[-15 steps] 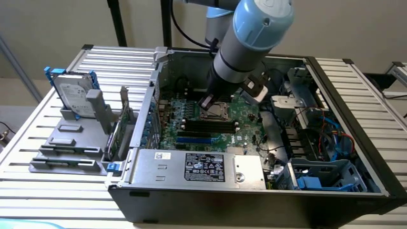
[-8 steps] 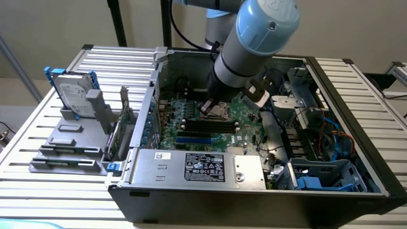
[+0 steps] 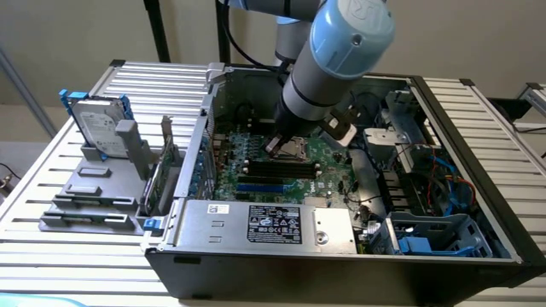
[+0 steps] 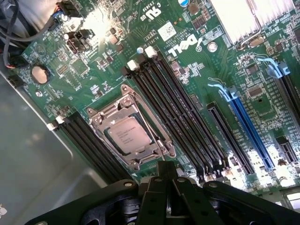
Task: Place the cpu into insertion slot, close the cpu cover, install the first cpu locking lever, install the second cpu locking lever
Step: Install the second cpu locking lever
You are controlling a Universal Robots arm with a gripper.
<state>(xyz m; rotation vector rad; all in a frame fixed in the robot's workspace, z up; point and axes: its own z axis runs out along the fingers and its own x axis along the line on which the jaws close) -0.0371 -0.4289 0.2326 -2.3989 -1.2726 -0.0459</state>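
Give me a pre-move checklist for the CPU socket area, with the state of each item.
1. CPU seated in the insertion slot: ok, it lies flat inside the frame.
2. CPU cover down over the chip: ok, its frame rings the chip.
3. Locking levers latched: cannot tell.
4. Hand shut and holding nothing: ok.
5. Hand near the socket: ok, its tip sits right at the socket's edge.
6. Memory slots beside the socket free of stray parts: ok.
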